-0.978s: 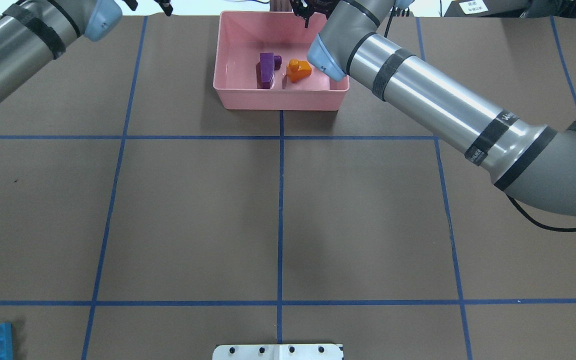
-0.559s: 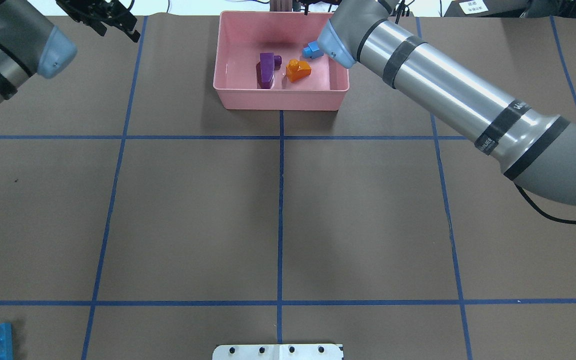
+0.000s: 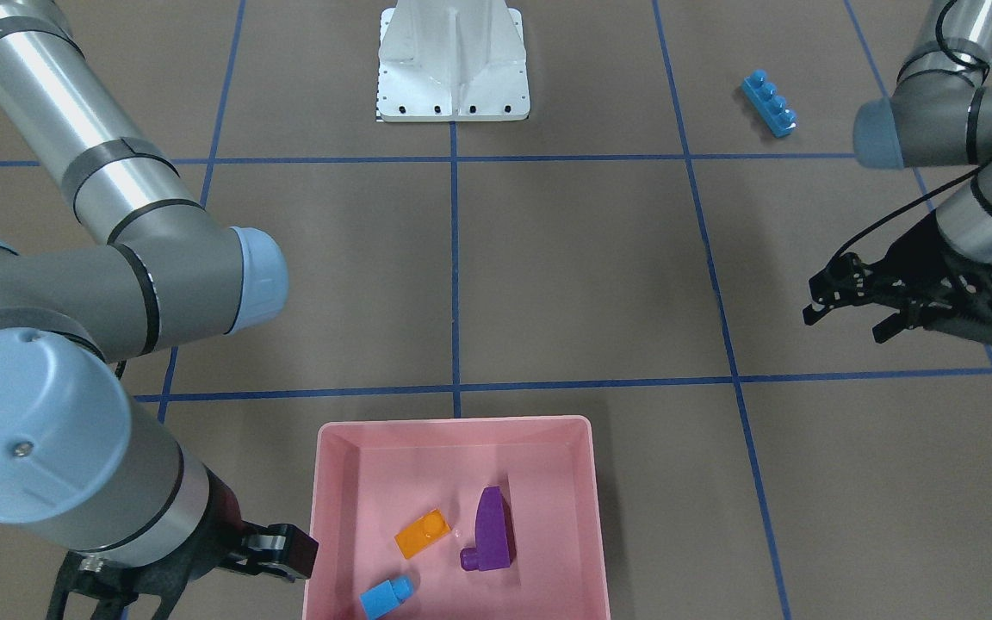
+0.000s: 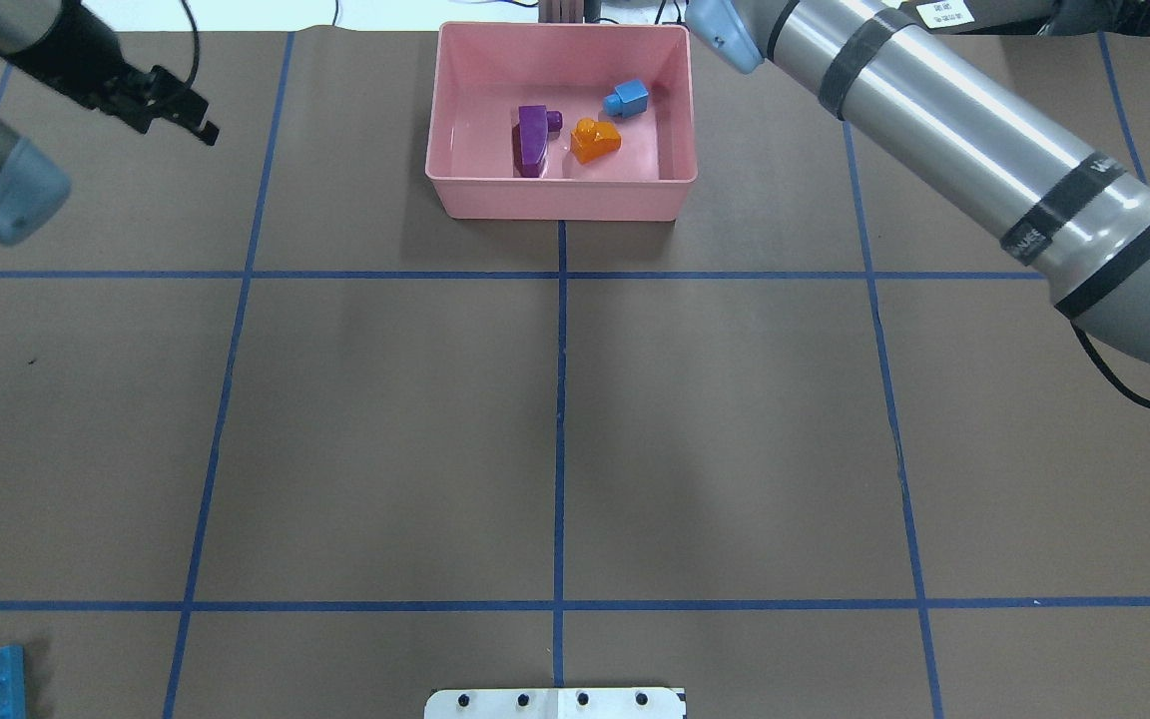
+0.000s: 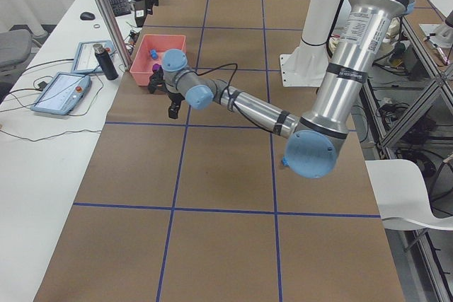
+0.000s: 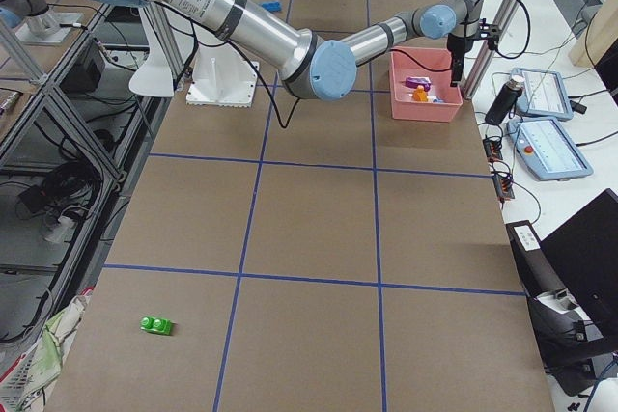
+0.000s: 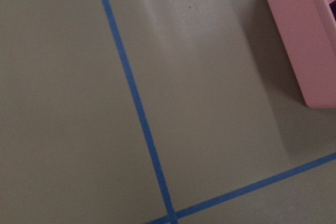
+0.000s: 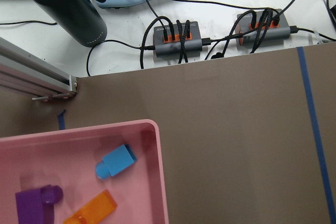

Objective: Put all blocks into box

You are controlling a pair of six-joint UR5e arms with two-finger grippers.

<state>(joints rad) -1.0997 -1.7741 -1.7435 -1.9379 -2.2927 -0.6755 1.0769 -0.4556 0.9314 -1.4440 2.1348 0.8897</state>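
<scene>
Blocks half gathered: the purple sloped block (image 4: 531, 140), the orange block (image 4: 595, 140) and the small blue block (image 4: 627, 98) lie inside the pink box (image 4: 555, 203), which sits at the middle of the counter's operators' edge. Two are out. The long blue block (image 3: 769, 103) lies on the robot's side, about midway between the robot's base and the counter's left end. Its row of studs runs roughly from the robot's edge toward the operators' edge, leaning toward the left end. The green block (image 6: 155, 325) sits near the corner at the right end on the robot's side.

The left gripper (image 3: 849, 317) hangs above bare counter on the box's left, well apart from it, its jaws spread wide and holding nothing. From those jaws the long blue block lies straight back toward the robot's edge, a bit under half the counter's depth away (the left wrist camera shows only tape lines and a corner of the box). The right gripper (image 6: 454, 69) is by the box's right wall at the operators' edge. Its jaws are wide open.

The left arm looks the nearer to the long blue block, so that pick probably falls to it. The jaws would need to turn across the block's narrow width and close on its long sides. The green block appears to be the right arm's.
</scene>
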